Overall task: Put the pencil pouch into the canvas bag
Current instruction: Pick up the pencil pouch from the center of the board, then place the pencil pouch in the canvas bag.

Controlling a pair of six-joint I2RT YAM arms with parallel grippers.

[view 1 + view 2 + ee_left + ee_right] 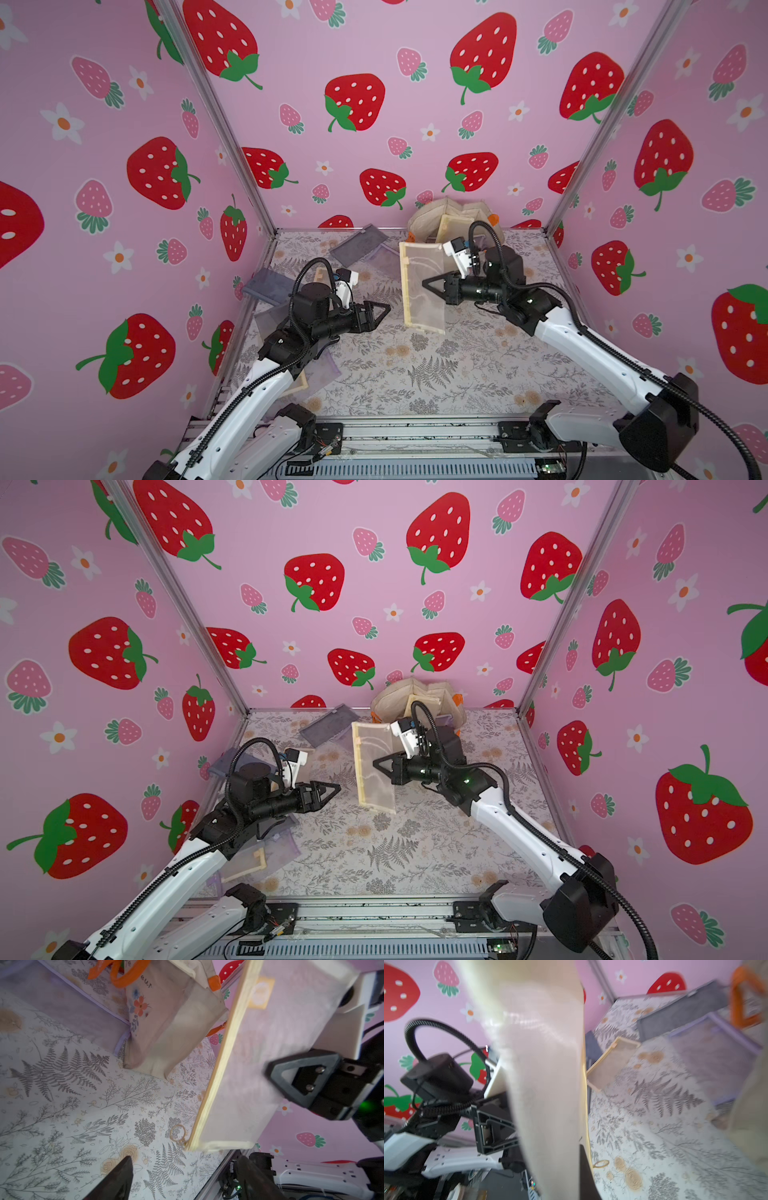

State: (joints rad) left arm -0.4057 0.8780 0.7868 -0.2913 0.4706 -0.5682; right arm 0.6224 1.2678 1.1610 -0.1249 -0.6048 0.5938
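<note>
A cream mesh pencil pouch (420, 291) (374, 771) hangs upright above the middle of the table. My right gripper (425, 284) (376, 765) is shut on its right side. In the right wrist view the pouch (546, 1084) fills the centre, with one dark finger (584, 1167) against it. My left gripper (381, 312) (332, 789) stands open just left of the pouch, apart from it. In the left wrist view the pouch (249, 1053) hangs beyond its spread fingers (122, 1178). The canvas bag (428, 214) (392, 694) (176, 1022), beige with orange handles, stands at the back wall behind the pouch.
A cream pouch (454, 226) shows inside the bag. A grey pouch (359, 245) and a lilac one (388, 255) lie at the back left. More pouches (320, 370) lie by the left wall (266, 284) and under the left arm. A metal rail (415, 432) runs along the front.
</note>
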